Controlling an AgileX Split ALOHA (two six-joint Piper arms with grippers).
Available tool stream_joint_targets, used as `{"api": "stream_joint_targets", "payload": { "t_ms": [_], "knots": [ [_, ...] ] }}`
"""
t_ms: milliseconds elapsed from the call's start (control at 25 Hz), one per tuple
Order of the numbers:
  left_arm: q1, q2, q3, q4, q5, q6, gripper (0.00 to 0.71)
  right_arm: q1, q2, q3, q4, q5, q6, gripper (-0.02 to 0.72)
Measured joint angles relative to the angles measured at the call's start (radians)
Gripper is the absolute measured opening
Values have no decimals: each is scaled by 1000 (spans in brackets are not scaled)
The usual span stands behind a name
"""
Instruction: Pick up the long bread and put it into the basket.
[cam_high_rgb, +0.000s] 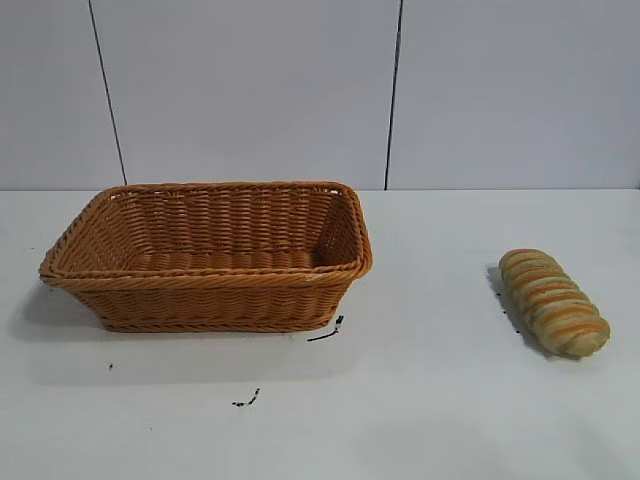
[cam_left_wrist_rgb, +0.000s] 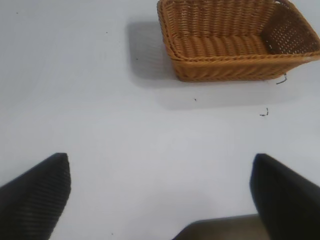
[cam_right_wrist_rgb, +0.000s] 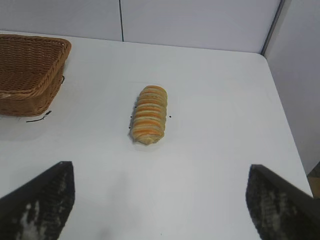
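The right gripper (cam_right_wrist_rgb: 160, 205) hangs above the table (cam_high_rgb: 430, 400) with its 2 dark fingers (cam_right_wrist_rgb: 42, 202) spread wide apart and nothing between them. In the right wrist view the long bread (cam_right_wrist_rgb: 149, 114) lies ahead of that gap, flat on the white surface, well clear of both fingertips and untouched. Its orange-brown stripes run crosswise along the tan loaf, and one rounded end points toward the gripper.

The left gripper (cam_left_wrist_rgb: 160, 195) is likewise wide open and empty over bare table, its 2 black fingers (cam_left_wrist_rgb: 37, 195) framing the left wrist view. The basket (cam_left_wrist_rgb: 235, 62) sits farther off beyond it, upright, with nothing visible inside.

From the exterior view, the long bread (cam_high_rgb: 553, 302) rests on the right part of the table, set at a slant, while the basket (cam_high_rgb: 200, 285) stands on the left part; the 2 are well apart. A few small black marks (cam_high_rgb: 327, 332) dot the table just beside the basket's near right corner. Neither arm appears in the exterior view. A pale panelled wall (cam_high_rgb: 250, 90) rises behind the table.
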Motion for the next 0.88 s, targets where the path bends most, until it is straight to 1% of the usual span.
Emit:
{"api": "stream_joint_targets", "payload": {
  "t_ms": [440, 640, 880],
  "knots": [
    [0, 0, 0, 0, 0, 0, 698, 0, 22, 0, 0, -4, 0, 665],
    [0, 0, 0, 0, 0, 0, 698, 0, 232, -18, 17, -15, 0, 665],
    [0, 0, 0, 0, 0, 0, 698, 0, 585, -125, 23, -33, 0, 665]
  ]
}}
